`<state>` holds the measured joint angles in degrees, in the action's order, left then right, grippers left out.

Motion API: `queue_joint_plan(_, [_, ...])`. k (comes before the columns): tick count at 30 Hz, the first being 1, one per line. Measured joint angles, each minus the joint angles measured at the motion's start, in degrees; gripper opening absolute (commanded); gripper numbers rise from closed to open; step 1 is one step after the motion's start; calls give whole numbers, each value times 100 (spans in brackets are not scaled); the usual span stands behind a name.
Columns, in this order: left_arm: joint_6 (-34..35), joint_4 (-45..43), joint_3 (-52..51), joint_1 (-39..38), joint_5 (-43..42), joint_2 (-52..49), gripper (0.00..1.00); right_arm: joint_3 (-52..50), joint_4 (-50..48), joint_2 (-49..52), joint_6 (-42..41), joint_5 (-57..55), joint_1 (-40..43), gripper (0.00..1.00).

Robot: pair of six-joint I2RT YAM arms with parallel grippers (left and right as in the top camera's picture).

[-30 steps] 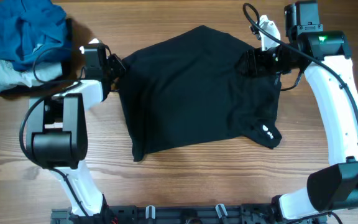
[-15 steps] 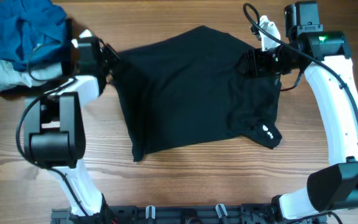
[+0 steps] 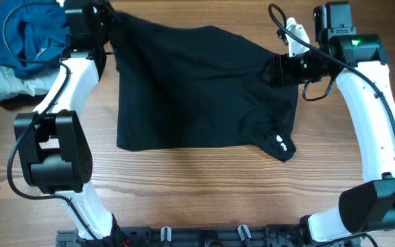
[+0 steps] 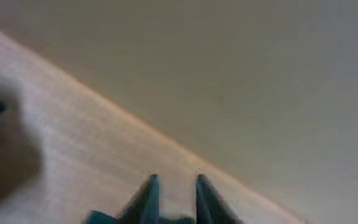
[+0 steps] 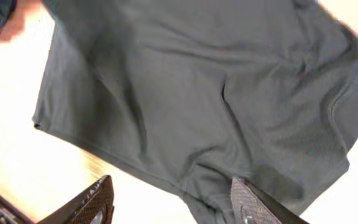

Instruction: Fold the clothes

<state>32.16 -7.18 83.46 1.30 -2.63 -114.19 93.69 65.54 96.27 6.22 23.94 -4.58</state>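
A black shirt point(image 3: 197, 89) lies spread on the wooden table, its far left corner drawn up towards the table's back left. My left gripper point(image 3: 108, 20) is at that corner with its fingers close together, starting to open on the cloth. The left wrist view is blurred and shows only the narrow fingertips point(image 4: 174, 186) above bare wood. My right gripper point(image 3: 274, 70) hovers over the shirt's right edge. In the right wrist view its jaws point(image 5: 173, 199) are wide open and empty above the shirt point(image 5: 197, 81). A sleeve with a small white mark point(image 3: 280, 144) sticks out at the front right.
A pile of blue and pale grey clothes point(image 3: 22, 44) lies at the back left corner, just beside the left arm. Bare wooden table point(image 3: 204, 192) shows in front of the shirt. A black rail point(image 3: 204, 237) runs along the front edge.
My left gripper has moved away and to the left, dragging the shirt's left corner with it. The shirt has shifted back and to the left. The right arm has barely moved.
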Motion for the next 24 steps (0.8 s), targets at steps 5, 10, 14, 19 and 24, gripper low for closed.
queue_joint_plan(5, [-94,1182,17,0,39,0,69,0,-520,0,-33,-70,0,80])
queue_joint_plan(10, [-413,2481,31,0,-597,11,65,0,-1182,0,-188,-647,0,87])
queue_joint_plan(14, [-525,3600,39,-83,-1344,44,58,0,-1775,15,-295,-1141,81,79])
queue_joint_plan(19, [-671,4489,42,-610,-1746,55,48,15,-1469,380,-389,-1340,205,78])
queue_joint_plan(24, [-872,5160,42,-1257,-1816,70,33,11,-518,953,-603,-1296,205,77])
